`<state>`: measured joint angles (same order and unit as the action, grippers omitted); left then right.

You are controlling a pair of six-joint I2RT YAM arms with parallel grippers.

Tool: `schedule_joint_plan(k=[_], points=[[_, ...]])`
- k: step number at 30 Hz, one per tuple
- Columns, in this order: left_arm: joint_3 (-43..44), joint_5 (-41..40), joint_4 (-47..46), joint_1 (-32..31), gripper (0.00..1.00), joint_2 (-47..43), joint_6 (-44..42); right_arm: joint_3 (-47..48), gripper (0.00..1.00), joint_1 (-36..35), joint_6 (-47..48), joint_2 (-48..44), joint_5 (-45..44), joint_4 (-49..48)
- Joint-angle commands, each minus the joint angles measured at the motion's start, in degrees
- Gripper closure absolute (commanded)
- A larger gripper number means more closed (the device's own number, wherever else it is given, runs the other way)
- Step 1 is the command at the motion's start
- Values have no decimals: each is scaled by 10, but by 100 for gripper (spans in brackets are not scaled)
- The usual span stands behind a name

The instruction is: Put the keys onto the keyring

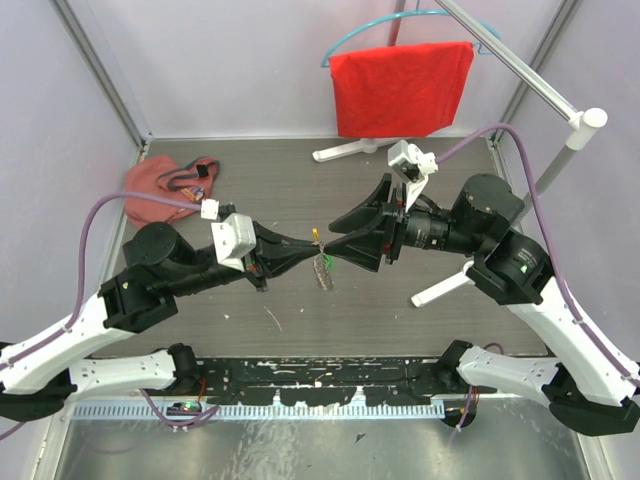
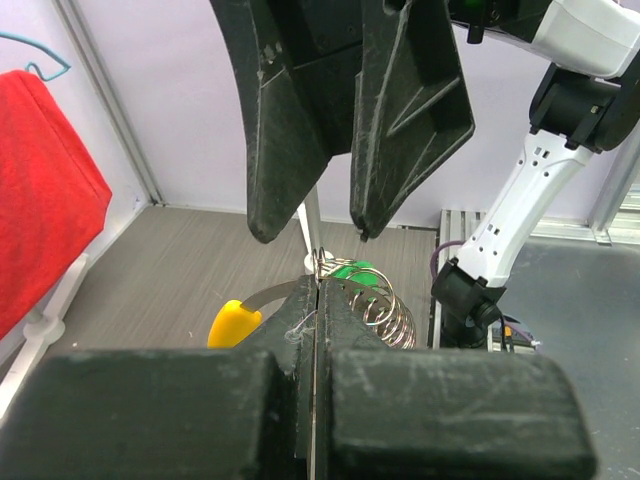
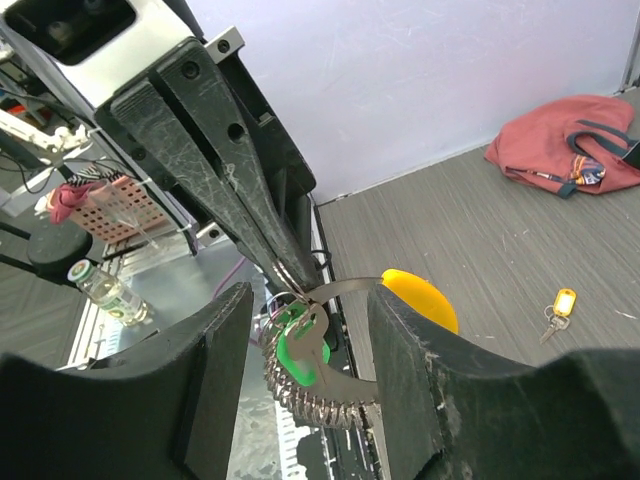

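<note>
My left gripper (image 1: 312,249) is shut on the keyring (image 1: 322,270), which hangs just below its tips above the table. In the left wrist view the left gripper (image 2: 316,290) pinches the ring wire, with the silvery coil (image 2: 388,312), the orange segment (image 2: 233,323) and the green key (image 2: 356,271) just beyond. My right gripper (image 1: 332,249) is open, and its fingers (image 2: 290,130) straddle the ring from the far side without touching it. In the right wrist view the right gripper (image 3: 310,300) frames the green key (image 3: 300,352), the coil (image 3: 312,406) and the orange segment (image 3: 422,300). A small gold key (image 3: 558,306) lies on the table.
A red cloth pouch (image 1: 165,186) with cords lies at the back left and shows in the right wrist view (image 3: 560,150). A red cloth (image 1: 400,88) hangs on a white stand (image 1: 572,132) at the back, and a white foot (image 1: 442,288) lies right of centre.
</note>
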<state>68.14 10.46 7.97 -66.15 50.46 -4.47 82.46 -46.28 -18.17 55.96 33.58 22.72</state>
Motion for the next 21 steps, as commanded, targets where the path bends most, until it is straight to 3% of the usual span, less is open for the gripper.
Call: schedule_joint_plan(k=[1, 10, 21], points=[[19, 3, -28, -2, 100, 0, -8, 1, 45, 0, 0, 6, 14, -5], [25, 7, -29, -2, 100, 2, -11, -2, 46, 0, 0, 11, 26, 0], [26, 2, -30, -2, 100, -1, -13, -2, 85, 0, 4, 10, 23, 1]])
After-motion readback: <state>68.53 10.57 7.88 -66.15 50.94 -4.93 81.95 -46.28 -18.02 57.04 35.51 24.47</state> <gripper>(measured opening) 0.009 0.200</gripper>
